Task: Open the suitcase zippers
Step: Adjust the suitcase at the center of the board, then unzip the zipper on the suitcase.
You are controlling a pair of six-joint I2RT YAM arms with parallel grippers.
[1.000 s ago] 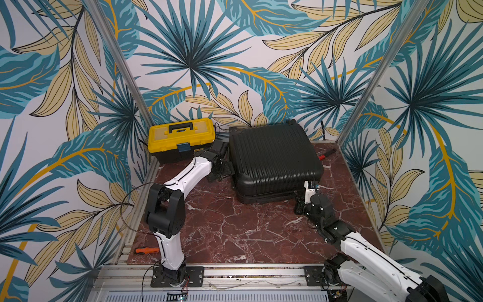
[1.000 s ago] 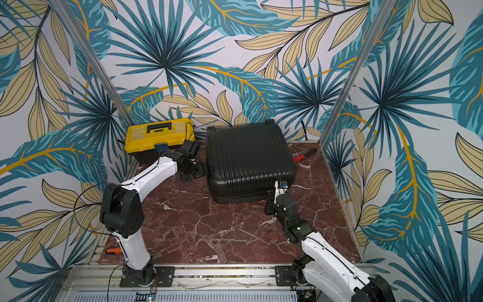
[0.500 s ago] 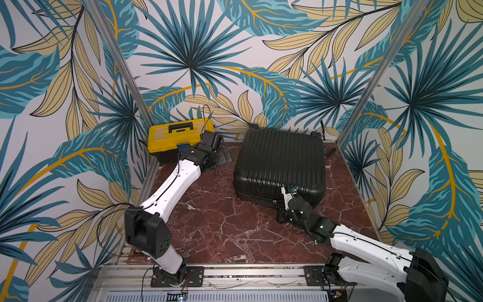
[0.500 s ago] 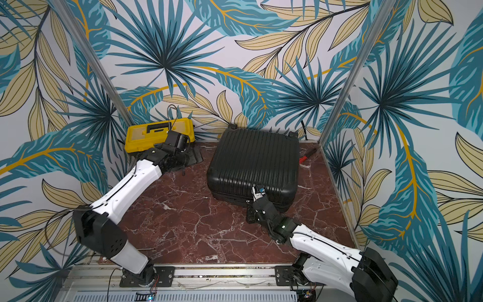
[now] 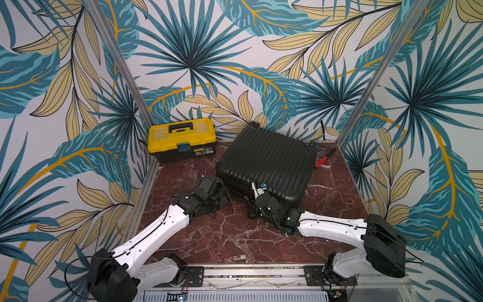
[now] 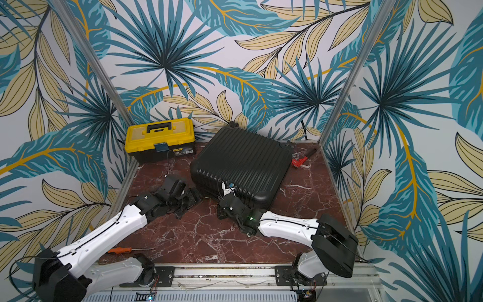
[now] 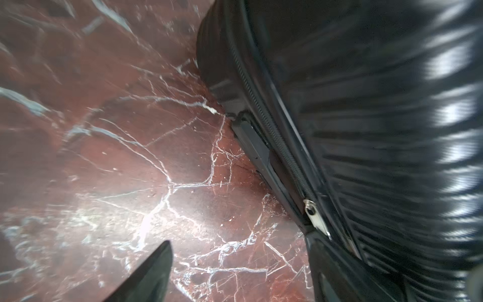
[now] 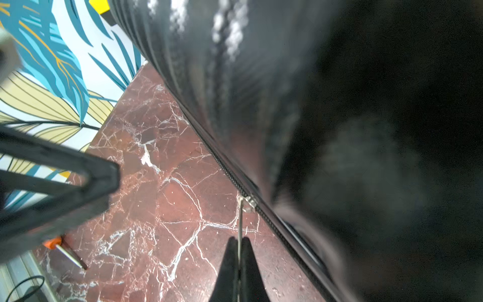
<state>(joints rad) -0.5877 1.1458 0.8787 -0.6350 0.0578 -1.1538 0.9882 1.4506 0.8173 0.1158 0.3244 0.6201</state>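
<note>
Sitting at the far left of the red stone worktop [image 5: 230,235] was a yellow toolbox [image 5: 181,138], which was not part of the job. Next came the left end effector [image 5: 223,200], low by the near left corner of the suitcase [image 5: 269,162]. Its fingers were wide apart and held nothing. A silver tab [image 7: 317,219] on the zippers [image 7: 277,136] lay just beside one finger. The big black suitcase lay flat in the middle, near the back wall, and its two halves looked shut together. Further right, the right end effector [image 8: 238,245] was pinched tight on a thin silver pull [image 8: 239,222] at the near edge. I think the job was already under way. How much of the track was undone could not be told. The zippers had to go round the edge before the case could open.
</note>
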